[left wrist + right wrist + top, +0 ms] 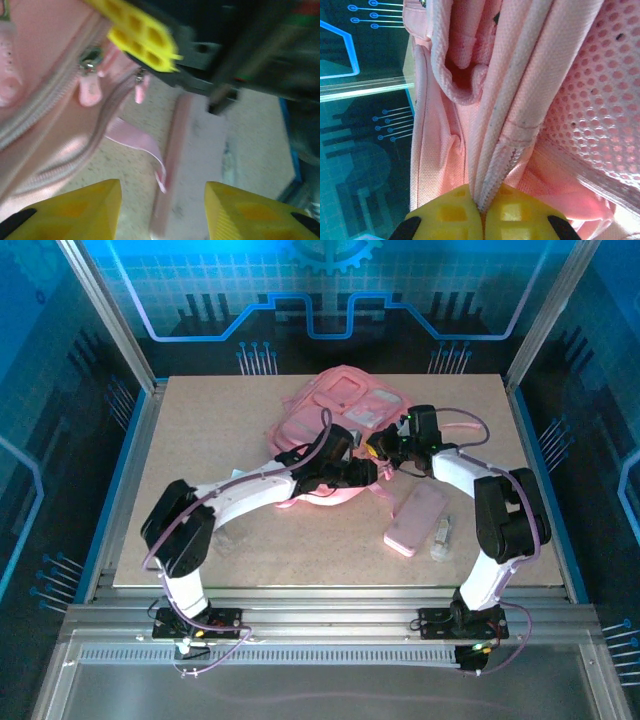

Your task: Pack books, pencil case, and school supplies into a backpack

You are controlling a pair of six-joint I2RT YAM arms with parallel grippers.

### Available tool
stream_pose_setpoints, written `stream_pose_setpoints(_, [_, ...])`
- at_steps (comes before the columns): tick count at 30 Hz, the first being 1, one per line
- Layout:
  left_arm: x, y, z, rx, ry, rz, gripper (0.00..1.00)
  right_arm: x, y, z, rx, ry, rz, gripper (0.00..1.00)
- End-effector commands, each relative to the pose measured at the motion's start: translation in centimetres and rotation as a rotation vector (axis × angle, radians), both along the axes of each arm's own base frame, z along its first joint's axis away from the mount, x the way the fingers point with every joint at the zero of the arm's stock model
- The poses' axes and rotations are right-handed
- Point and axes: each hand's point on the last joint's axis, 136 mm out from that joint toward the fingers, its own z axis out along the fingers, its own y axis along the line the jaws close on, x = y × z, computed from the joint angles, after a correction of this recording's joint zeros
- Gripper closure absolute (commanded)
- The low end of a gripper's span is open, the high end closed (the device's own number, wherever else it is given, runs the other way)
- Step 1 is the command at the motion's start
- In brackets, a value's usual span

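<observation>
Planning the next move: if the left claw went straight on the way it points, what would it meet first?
Probably the loose backpack strap lying just ahead of the open left claw, then the pencil case; depth is hard to judge.

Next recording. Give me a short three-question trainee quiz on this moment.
1. True or false: the right hand pinches the backpack's fabric.
2. Where is the pencil case? A) on the table B) inside the backpack C) atop the backpack
3. Fill in: the left hand has its jaws ____, with nothing between them.
Key: 1 true; 2 A; 3 open.
</observation>
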Motion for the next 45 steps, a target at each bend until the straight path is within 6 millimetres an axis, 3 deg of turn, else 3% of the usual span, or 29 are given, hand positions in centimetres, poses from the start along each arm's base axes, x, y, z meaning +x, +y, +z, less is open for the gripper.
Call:
stream_pose_setpoints(1, [2.6,0.8,-2.2,0.069,-0.034,0.103,0.53,0.5,1.8,2.4,0.092,-0.074,0.034,1.0])
stream_pose_setpoints(4, [3.9,2.5,-4.1,0.177,-0.057,0.167,0.53,0.4,1.9,3.0,0.107,-0.099,0.038,1.0])
stream_pose_setpoints(8, [6.0,4.0,-4.2,0.223,-0.13,0.241,0.5,-0.2,2.0,3.1,0.123,-0.094,0.044,1.0])
stream_pose_setpoints(13, [8.3,4.5,-1.9,0.281,-0.252,0.279,0.47,-0.8,2.8,2.9,0.165,-0.074,0.068,1.0])
stream_pose_setpoints(17, [9.6,4.8,-0.2,0.298,-0.304,0.297,0.51,-1.1,3.3,2.5,0.169,-0.061,0.087,1.0])
stream_pose_setpoints(25, [10.0,5.8,2.1,0.24,-0.3,0.302,0.53,-0.9,4.2,1.6,0.185,-0.034,0.107,1.0])
stream_pose_setpoints(32, [10.1,4.5,4.1,0.173,-0.271,0.224,0.49,-0.1,5.5,1.1,0.194,-0.025,0.132,1.0])
stream_pose_setpoints(35, [11.5,5.4,3.3,0.282,-0.279,0.24,0.51,-0.2,6.4,1.2,0.208,-0.022,0.15,1.0])
stream_pose_setpoints(39, [13.0,6.8,0.7,0.408,-0.272,0.256,0.61,-0.4,7.0,1.6,0.232,-0.023,0.165,1.0])
stream_pose_setpoints(45, [13.1,7.8,-1.8,0.481,-0.257,0.248,0.64,-0.2,7.5,2.5,0.267,-0.031,0.177,1.0])
